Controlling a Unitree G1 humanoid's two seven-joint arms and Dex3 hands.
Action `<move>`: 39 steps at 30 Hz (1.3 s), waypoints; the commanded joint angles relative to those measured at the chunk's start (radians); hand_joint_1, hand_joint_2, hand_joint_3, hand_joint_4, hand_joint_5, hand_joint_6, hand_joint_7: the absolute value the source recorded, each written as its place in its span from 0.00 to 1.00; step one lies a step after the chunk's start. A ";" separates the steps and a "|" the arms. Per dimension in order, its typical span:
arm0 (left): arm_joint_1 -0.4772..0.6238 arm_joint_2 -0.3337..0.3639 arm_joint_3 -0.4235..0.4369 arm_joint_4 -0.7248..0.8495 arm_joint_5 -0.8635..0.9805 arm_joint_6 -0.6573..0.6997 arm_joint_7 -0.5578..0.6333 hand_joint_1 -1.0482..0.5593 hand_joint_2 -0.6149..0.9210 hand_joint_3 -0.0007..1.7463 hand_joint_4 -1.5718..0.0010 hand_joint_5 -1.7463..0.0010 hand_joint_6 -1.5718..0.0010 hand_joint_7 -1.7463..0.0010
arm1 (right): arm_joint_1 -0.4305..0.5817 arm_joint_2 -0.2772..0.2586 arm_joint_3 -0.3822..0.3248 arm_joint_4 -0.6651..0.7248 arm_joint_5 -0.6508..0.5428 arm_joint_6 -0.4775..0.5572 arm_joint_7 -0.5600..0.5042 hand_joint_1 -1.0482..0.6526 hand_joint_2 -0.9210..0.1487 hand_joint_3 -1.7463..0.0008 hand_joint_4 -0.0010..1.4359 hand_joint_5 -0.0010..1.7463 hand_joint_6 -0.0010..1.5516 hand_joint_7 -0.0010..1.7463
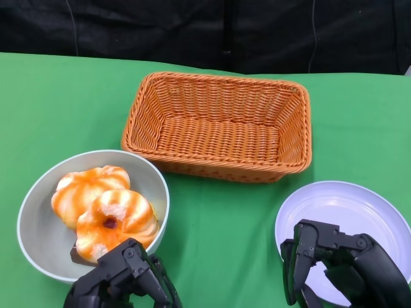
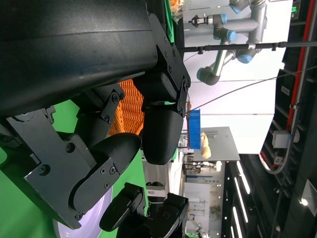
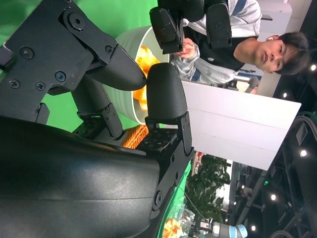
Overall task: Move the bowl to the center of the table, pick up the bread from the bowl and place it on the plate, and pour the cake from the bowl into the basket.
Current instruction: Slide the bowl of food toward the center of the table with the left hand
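Left hand at bowl rim, right hand over plate, fingers closed, empty.

No text, label, brand, number or sign can be read in any of the three views. The black shells and fingers of both hands carry only screws, and the boards and fixtures behind the table in the wrist views are blank or too blurred to read.
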 commanded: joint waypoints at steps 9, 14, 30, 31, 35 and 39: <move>0.008 0.007 0.005 -0.008 -0.004 -0.008 0.007 0.56 0.55 0.93 0.47 0.00 0.50 0.09 | 0.002 -0.008 -0.003 -0.004 0.006 0.002 -0.004 0.39 0.67 0.06 0.59 1.00 0.48 0.91; 0.006 0.007 0.009 -0.002 -0.007 -0.021 0.005 0.56 0.56 0.92 0.47 0.00 0.50 0.09 | 0.004 -0.007 -0.001 -0.007 0.002 0.002 -0.007 0.39 0.67 0.05 0.59 1.00 0.49 0.92; -0.030 0.007 0.051 0.006 -0.005 -0.098 0.010 0.45 0.71 0.59 0.55 0.11 0.55 0.28 | 0.002 -0.009 -0.001 -0.005 0.005 0.001 -0.005 0.40 0.68 0.05 0.59 1.00 0.48 0.92; -0.032 0.006 0.058 0.004 0.004 -0.101 0.014 0.45 0.71 0.59 0.55 0.11 0.56 0.28 | 0.002 -0.009 -0.001 -0.005 0.007 0.001 -0.004 0.40 0.68 0.05 0.59 1.00 0.48 0.92; -0.043 0.002 0.087 -0.003 0.022 -0.105 0.029 0.39 0.80 0.44 0.57 0.15 0.60 0.33 | 0.000 -0.008 -0.001 0.001 0.008 -0.006 -0.002 0.40 0.68 0.05 0.59 1.00 0.48 0.92; -0.053 0.010 0.109 -0.002 0.013 -0.113 0.028 0.38 0.86 0.38 0.61 0.14 0.69 0.36 | 0.002 -0.008 0.000 -0.003 0.004 -0.004 -0.004 0.39 0.67 0.06 0.59 1.00 0.48 0.91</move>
